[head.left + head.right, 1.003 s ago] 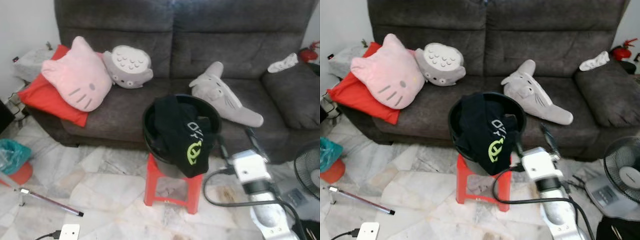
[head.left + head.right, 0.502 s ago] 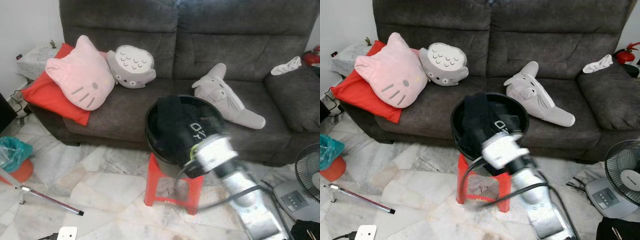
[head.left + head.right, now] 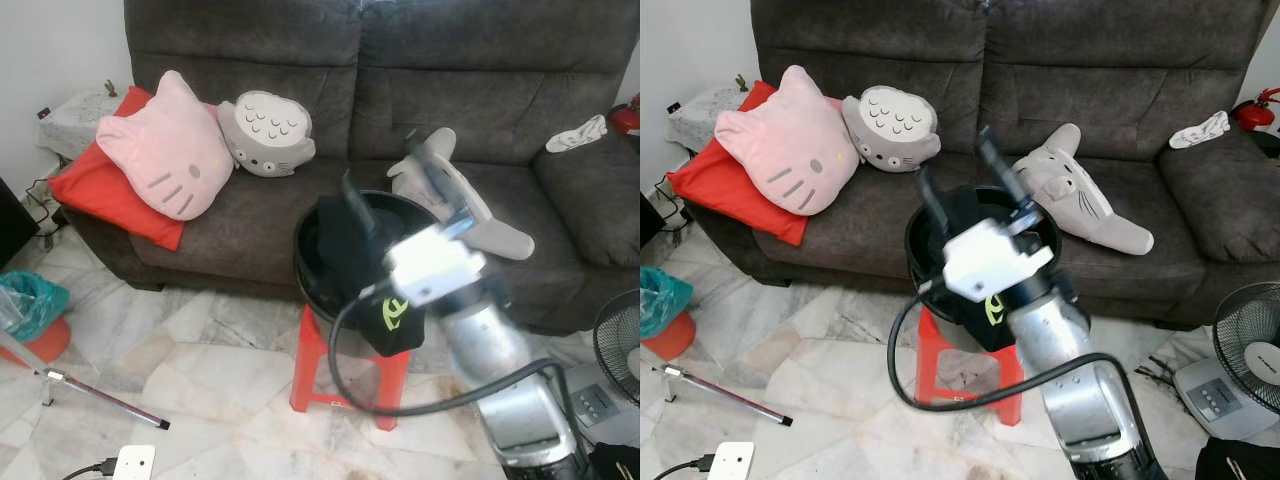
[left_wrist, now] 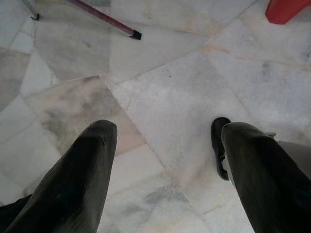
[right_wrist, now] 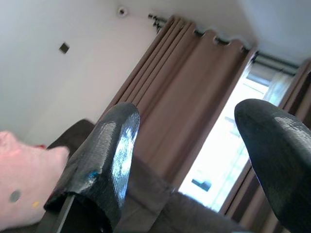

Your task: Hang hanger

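Dark grey sofa (image 3: 1120, 90) spans the back of the scene, from 9 o'clock across 12 to 3 o'clock. On its seat, toward 10 o'clock: red cushion (image 3: 725, 185) with a pink cat-face pillow (image 3: 790, 145) leaning on it, and a grey round plush (image 3: 890, 128) just beside that. Grey long-eared plush (image 3: 1085, 205) lies on the seat at about 1 o'clock. White sock-like item (image 3: 1200, 128) on the sofa arm at 2 o'clock.

Centre of view: black round basket (image 3: 930, 265) on a red plastic stool (image 3: 940, 365), standing on pale marble floor (image 3: 810, 350). Black garment with lime-green print (image 3: 390, 320) drapes over the basket's rim. No hanger can be made out in any view.

Right arm rises from 5 o'clock; right gripper (image 3: 965, 180) is raised above the basket, fingers spread apart, nothing between them. Its wrist view looks up at brown curtains (image 5: 194, 111) and a bright window.

Left gripper (image 4: 165, 160) hangs low over the floor, fingers parted and empty.

Fan (image 3: 1245, 355) at 4 o'clock. Teal bag (image 3: 25, 305) at 8 o'clock, a thin rod (image 3: 105, 395) on the floor near it.
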Available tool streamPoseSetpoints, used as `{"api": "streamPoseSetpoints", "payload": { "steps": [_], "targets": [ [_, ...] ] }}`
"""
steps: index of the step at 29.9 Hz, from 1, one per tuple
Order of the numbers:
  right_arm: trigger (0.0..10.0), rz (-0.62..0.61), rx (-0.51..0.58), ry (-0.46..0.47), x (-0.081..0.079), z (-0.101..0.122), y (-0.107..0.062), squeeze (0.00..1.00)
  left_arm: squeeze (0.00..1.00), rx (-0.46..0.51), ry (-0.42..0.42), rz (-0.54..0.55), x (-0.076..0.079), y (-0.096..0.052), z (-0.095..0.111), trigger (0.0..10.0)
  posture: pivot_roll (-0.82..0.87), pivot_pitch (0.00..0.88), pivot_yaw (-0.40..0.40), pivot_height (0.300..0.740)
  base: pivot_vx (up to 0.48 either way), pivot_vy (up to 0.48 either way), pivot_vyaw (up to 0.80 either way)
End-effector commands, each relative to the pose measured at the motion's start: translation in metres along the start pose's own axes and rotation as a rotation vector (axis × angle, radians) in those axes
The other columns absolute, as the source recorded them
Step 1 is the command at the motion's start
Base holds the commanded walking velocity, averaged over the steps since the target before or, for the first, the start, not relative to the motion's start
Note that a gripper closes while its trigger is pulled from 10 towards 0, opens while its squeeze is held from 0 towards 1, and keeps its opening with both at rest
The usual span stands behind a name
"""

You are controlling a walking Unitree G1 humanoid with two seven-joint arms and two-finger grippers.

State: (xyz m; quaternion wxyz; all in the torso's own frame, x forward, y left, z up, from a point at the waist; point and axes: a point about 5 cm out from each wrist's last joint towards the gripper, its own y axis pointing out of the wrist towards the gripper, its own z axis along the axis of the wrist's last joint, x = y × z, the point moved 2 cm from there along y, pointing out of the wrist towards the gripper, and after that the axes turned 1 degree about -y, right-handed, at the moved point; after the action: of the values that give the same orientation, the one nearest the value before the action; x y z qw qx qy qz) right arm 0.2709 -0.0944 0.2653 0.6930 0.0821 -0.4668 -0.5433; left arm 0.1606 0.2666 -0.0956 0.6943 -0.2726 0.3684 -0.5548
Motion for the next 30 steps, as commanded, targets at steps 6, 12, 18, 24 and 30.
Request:
{"api": "streamPoseSetpoints", "payload": {
  "steps": [6,12,18,24,30],
  "targets": [
    [10.0,-0.049,0.004,0.045,0.006,0.011,0.007,0.0,0.0,-0.012,-0.003,0.019,-0.005,-0.001,-0.002,10.0,-0.13,0.0,0.029,0.74,0.0,0.0,0.0],
    [10.0,0.04,-0.268,0.051,-0.02,-0.039,-0.036,0.0,0.0,-0.006,-0.009,0.008,-0.001,0.0,0.0,10.0,-0.14,0.0,0.028,0.74,0.0,0.0,0.0],
    [10.0,0.018,-0.615,0.082,-0.025,-0.093,-0.096,0.0,0.0,-0.007,0.0,0.0,0.0,0.0,0.0,10.0,-0.15,0.0,0.028,0.74,0.0,0.0,0.0],
    [10.0,0.339,-0.64,-0.055,-0.051,-0.103,-0.131,0.0,0.0,-0.006,0.005,-0.004,0.0,0.0,0.0,10.0,-0.15,0.0,0.023,0.74,0.0,0.0,0.0],
    [10.0,0.381,-0.733,-0.035,-0.047,-0.112,-0.162,0.0,0.0,-0.007,0.012,-0.014,0.003,0.0,0.0,10.0,-0.16,0.0,0.013,0.74,0.0,0.0,0.0]
  ]
}}
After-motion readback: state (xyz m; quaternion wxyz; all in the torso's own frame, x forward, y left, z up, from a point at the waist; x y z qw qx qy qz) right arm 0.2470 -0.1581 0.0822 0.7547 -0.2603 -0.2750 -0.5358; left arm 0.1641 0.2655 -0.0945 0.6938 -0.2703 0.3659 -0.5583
